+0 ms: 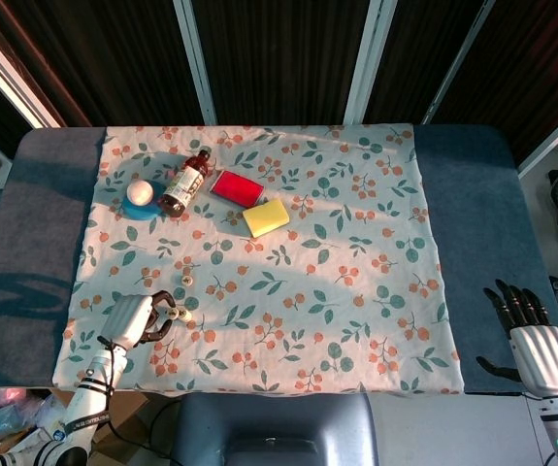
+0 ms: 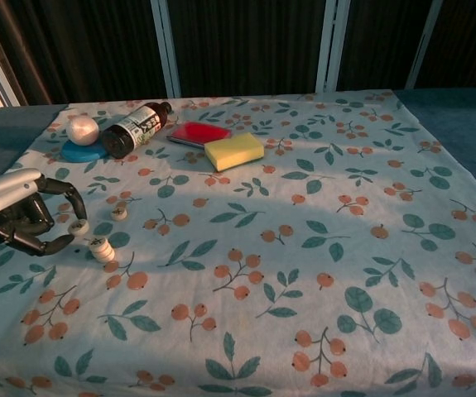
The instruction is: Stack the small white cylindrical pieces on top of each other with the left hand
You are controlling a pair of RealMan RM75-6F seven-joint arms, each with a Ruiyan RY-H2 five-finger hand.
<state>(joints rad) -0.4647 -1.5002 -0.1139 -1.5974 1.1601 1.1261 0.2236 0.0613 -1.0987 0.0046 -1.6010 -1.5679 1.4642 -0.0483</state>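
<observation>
Your left robot hand (image 2: 22,217) hangs low over the near left of the floral-clothed desk (image 2: 320,248), pinching one small white cylindrical piece (image 2: 78,226) at its fingertips. The short white stack of pieces (image 2: 101,248) stands upright just to that robot hand's right, apart from it, its axis vertical. A loose white piece (image 2: 118,212) lies flat beyond it. Your right robot hand (image 1: 536,340) is far off, empty, fingers spread.
</observation>
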